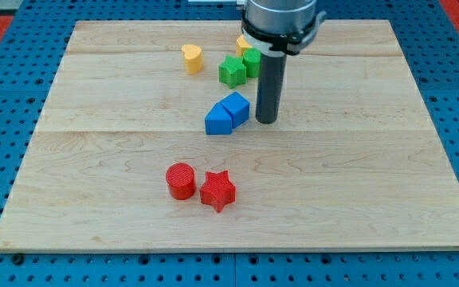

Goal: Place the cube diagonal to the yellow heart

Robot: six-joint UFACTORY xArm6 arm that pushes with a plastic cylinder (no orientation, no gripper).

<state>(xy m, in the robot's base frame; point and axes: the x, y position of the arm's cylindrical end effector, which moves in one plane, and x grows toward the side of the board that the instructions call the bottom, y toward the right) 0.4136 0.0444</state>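
Camera view shows the blue cube (236,107) mid-board, touching a blue wedge-like block (217,120) at its 8 o'clock. My tip (266,121), a bare rod with no jaws, stands just beside the cube at 3 o'clock. Light, rigid, likely slides easily; push its flat side. The yellow heart (191,57) lies at 11 o'clock. No containers show.

A pale wooden board (357,207) carries everything. Toward its far edge, left of centre, sits a yellow heart (191,58). Right of it lie a green star (231,71) and a green cylinder (252,62), touching, with another yellow block (242,44) half hidden behind them. Near the board's middle, a blue cube (236,107) touches a blue wedge-like block (217,119); my tip (266,121) rests just right of the cube. Nearer the front edge, a red cylinder (181,181) stands just left of a red star (217,190).
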